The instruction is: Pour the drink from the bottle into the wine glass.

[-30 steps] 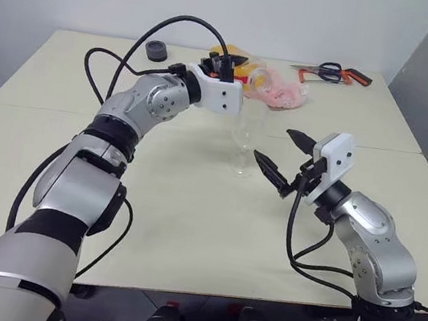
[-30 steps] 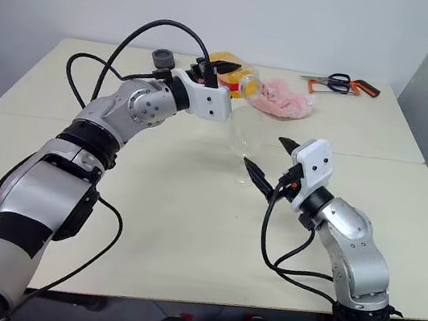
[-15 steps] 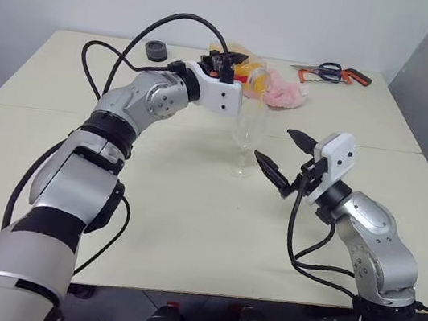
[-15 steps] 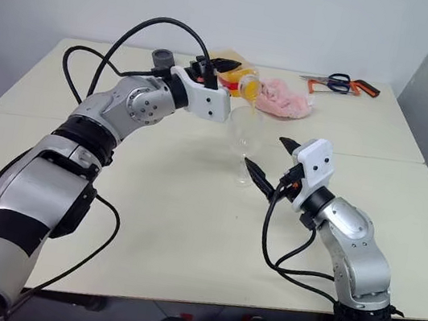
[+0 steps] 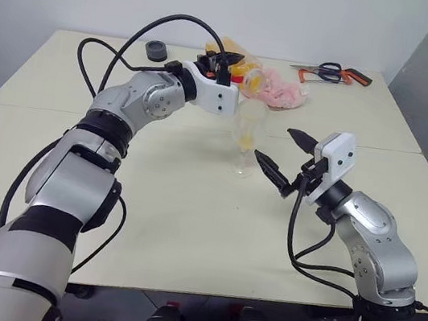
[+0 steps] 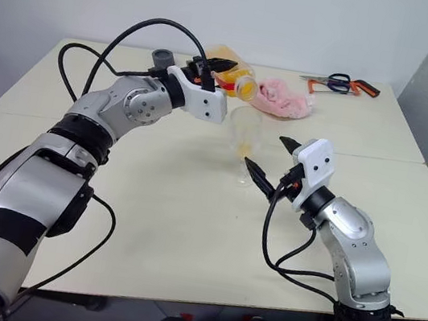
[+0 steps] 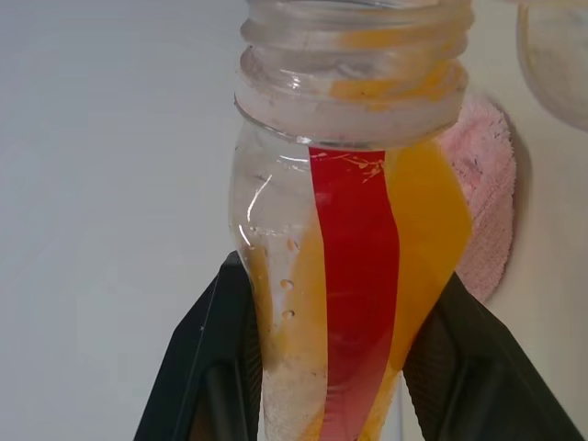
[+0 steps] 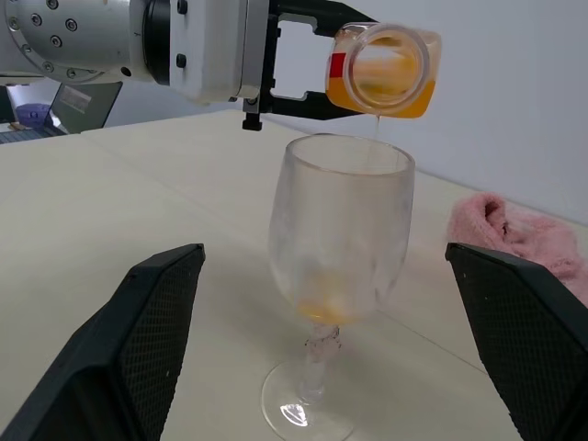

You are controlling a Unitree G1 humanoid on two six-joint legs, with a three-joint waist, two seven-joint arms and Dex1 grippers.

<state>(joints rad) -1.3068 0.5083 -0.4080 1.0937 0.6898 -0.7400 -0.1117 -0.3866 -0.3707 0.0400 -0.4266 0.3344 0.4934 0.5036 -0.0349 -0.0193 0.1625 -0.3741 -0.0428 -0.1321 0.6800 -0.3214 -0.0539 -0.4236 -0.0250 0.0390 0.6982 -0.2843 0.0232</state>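
The wine glass [image 5: 247, 133] stands upright on the table [image 5: 164, 218], with a little orange drink [image 8: 322, 310] pooled at the bottom of its bowl. Above its rim my left gripper [image 5: 223, 63] is shut on the bottle [image 8: 384, 83], which lies tipped with its uncapped mouth over the glass. A thin thread of drink [image 8: 377, 126] falls from the mouth. Orange drink and a red label strip show in the bottle [image 7: 354, 276] between the black fingers [image 7: 220, 367]. My right gripper [image 5: 274, 143] hangs open just right of the glass, apart from it.
A pink cloth [image 5: 283, 95] lies behind the glass. Scissors and a red-handled tool [image 5: 334, 72] lie at the far right, and a small black round part [image 5: 156, 50] sits at the far left of the table.
The left wrist has rolled the bottle a little further over the glass. Orange drink now lies in the bowl, which was empty a second ago. The right arm has kept still.
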